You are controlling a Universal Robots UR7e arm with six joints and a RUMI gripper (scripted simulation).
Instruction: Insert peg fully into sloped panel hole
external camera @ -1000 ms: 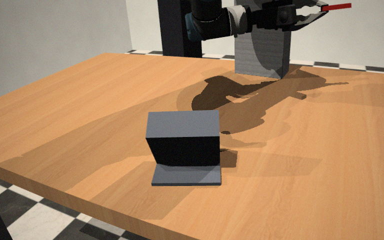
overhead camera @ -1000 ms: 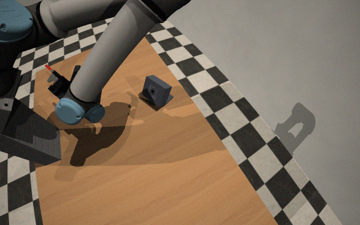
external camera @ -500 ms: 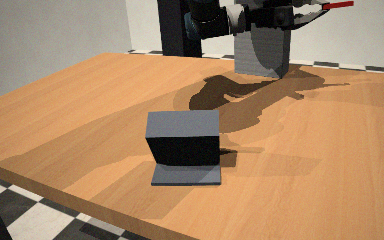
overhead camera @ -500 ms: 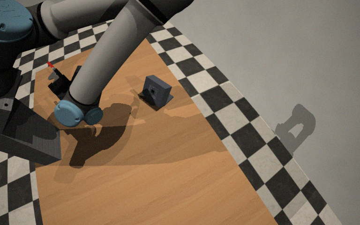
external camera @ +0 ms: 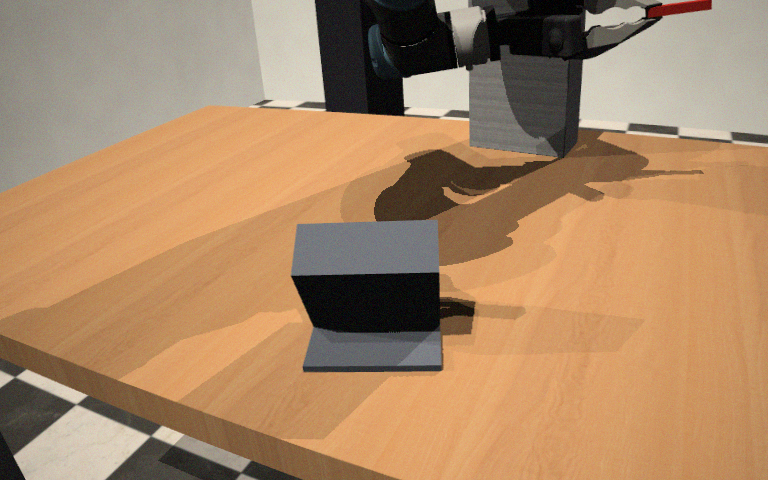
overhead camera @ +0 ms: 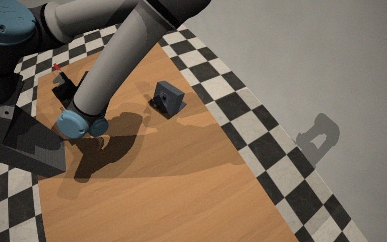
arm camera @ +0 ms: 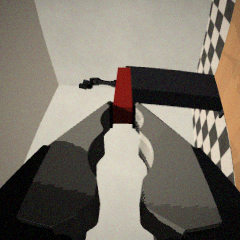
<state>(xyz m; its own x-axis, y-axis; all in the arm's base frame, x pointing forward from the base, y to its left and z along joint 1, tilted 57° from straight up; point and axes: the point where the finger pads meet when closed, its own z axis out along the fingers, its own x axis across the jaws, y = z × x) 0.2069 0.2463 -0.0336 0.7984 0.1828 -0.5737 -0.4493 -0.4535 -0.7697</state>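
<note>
My gripper (arm camera: pixel 123 104) is shut on a red peg (arm camera: pixel 123 95), which sticks out past the fingertips. In the exterior view the gripper (external camera: pixel 644 17) holds the peg (external camera: pixel 678 7) level, high above the back right of the table. In the top view the peg (overhead camera: pixel 56 66) shows near the table's far left corner, beside the arm's forearm. The grey block with the sloped panel (overhead camera: pixel 168 97) stands mid-table, well away from the gripper; its dark hole (overhead camera: pixel 164 97) faces the arm's side. In the exterior view only the block's back (external camera: pixel 367 276) and base plate show; the hole is hidden.
The arm's grey pedestal (external camera: pixel 522 101) stands at the table's back edge. A dark mount (overhead camera: pixel 21 140) sits at the left of the top view. The wooden table (external camera: pixel 376 267) ends on checkered floor with a grey wall behind.
</note>
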